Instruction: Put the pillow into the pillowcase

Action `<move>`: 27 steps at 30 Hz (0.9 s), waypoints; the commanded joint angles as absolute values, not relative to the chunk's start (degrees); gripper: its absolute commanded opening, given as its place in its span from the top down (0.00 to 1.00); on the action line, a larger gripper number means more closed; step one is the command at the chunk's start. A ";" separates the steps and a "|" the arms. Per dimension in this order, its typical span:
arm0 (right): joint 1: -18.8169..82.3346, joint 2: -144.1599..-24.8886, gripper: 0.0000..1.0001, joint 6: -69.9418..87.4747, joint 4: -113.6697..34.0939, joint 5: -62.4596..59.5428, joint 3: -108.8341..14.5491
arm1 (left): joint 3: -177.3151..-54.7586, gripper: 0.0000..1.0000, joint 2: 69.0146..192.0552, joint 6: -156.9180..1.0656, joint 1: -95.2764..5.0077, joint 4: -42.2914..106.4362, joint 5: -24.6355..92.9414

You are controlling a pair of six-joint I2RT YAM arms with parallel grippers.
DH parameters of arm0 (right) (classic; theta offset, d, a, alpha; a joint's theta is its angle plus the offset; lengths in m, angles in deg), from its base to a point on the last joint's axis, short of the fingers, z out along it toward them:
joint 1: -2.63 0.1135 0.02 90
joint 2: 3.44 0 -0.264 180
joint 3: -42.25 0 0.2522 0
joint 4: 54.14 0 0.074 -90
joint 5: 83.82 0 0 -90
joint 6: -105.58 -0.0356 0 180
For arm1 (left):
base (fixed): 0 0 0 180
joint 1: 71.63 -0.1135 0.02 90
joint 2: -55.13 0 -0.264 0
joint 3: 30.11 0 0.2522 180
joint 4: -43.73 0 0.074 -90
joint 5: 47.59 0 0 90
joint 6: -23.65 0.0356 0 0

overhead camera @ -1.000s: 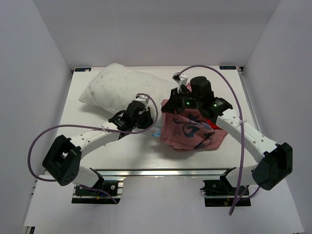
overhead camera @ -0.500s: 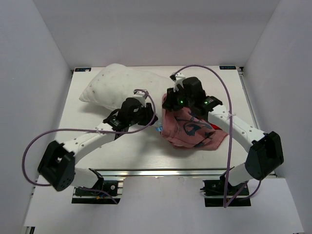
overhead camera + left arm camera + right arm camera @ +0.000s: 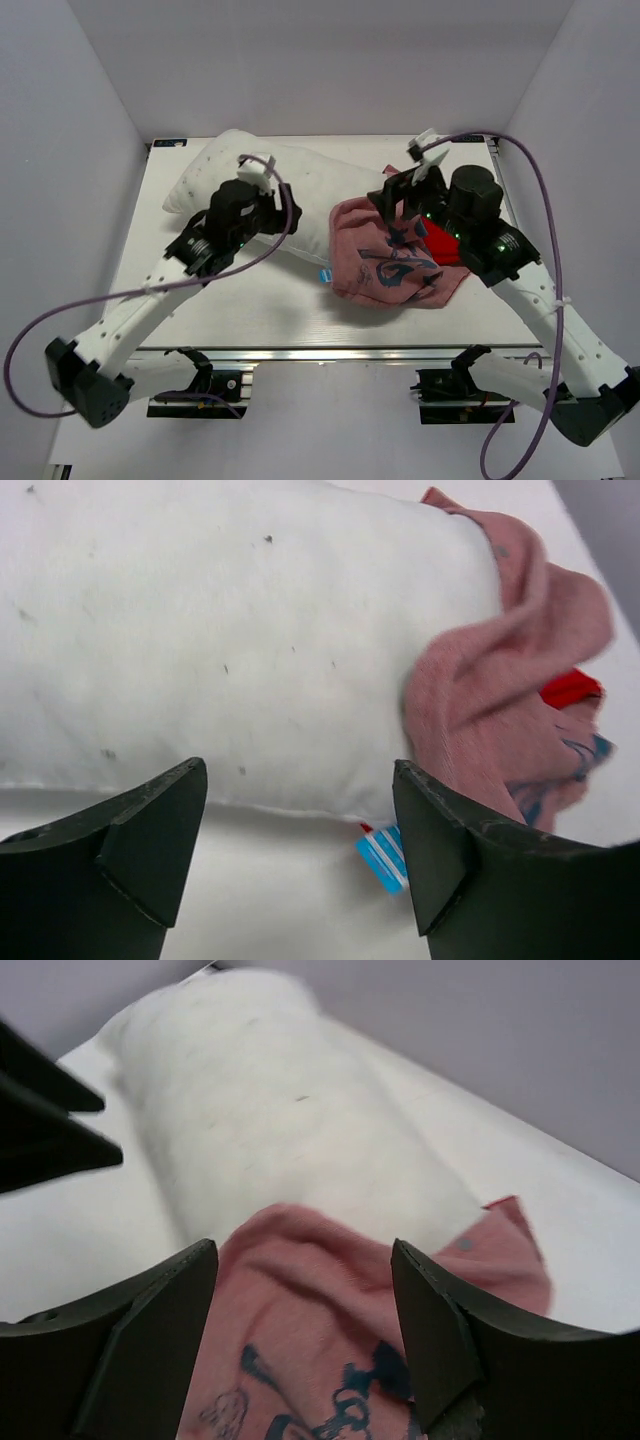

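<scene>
Front strip: bare table (image 3: 250,310), passable.
Back left to centre: pillow (image 3: 320,185) blocks.
Centre right: bunched pillowcase (image 3: 385,270) covers the pillow's end, blocks.

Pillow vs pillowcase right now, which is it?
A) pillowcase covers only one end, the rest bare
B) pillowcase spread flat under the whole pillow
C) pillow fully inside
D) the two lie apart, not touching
A: the pillowcase is bunched around the right end of the pillow, and the rest of the white pillow lies bare toward the left.
</scene>
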State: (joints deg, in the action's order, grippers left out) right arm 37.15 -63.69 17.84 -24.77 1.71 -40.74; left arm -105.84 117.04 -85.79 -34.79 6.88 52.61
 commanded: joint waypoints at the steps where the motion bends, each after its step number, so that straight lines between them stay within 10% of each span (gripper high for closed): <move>1: 32.97 -66.54 0.24 12.37 -28.60 12.94 -40.24 | -112.05 0.15 125.95 -80.60 -36.82 6.76 54.11; 9: 21.98 -78.68 0.24 1.96 -23.77 4.71 -44.99 | -142.63 0.10 156.16 -76.55 -42.37 -1.31 47.52; 19: 20.65 -78.24 0.25 1.96 -24.30 0.65 -41.30 | -146.36 0.04 170.08 -79.00 -42.89 -4.31 42.59; 27: 19.24 -78.50 0.26 1.78 -24.12 -0.85 -39.89 | -130.55 0.93 169.22 -81.11 -42.98 -2.04 42.50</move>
State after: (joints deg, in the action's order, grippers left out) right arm 19.80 -79.32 2.43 -22.49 0.64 -40.11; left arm -137.51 169.17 -80.04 -43.03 4.89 44.20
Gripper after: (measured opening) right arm 0.744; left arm 0.146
